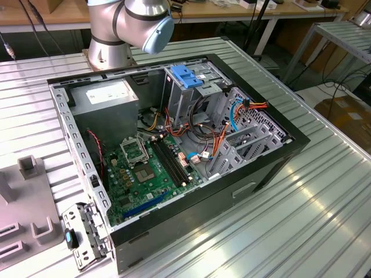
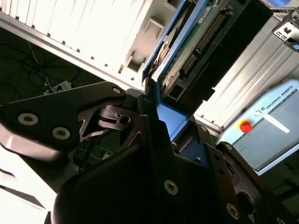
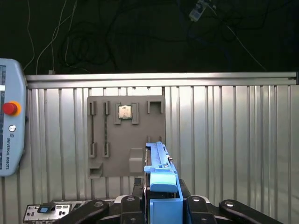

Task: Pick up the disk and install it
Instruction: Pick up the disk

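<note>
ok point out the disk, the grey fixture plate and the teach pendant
disk (image 3: 160, 161), first wrist view, blue rail
grey fixture plate (image 3: 124, 137), first wrist view, bare middle
teach pendant (image 3: 16, 88), first wrist view, pale casing

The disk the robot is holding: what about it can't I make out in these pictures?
First wrist view: the disk stands edge-on, so its flat faces are hidden; the gripper covers its held end.
Second wrist view: the disk's far end is cut off by the picture's edge.
Exterior view: the arm is cut off by the picture's edge past its first joints.
</note>
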Controlling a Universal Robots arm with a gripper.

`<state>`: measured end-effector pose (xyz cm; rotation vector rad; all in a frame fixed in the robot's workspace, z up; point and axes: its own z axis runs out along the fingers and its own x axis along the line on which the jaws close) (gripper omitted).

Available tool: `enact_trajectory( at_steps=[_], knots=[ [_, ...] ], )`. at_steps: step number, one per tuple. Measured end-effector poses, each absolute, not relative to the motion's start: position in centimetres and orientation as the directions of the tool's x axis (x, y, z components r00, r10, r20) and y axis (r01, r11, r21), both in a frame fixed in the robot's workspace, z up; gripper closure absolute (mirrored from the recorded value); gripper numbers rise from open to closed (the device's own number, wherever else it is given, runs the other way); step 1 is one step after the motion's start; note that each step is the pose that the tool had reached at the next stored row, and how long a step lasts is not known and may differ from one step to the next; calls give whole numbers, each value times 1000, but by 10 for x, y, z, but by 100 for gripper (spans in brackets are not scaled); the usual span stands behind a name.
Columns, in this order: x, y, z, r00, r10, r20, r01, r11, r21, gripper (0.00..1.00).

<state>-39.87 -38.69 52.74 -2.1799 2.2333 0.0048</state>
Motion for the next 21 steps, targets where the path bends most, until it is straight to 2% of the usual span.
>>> enact_trajectory(
  at_steps=[21],
  knots=[
    [-387,-392,527,-24,-1000,-17,-1000,24,-12,63]
  ],
)
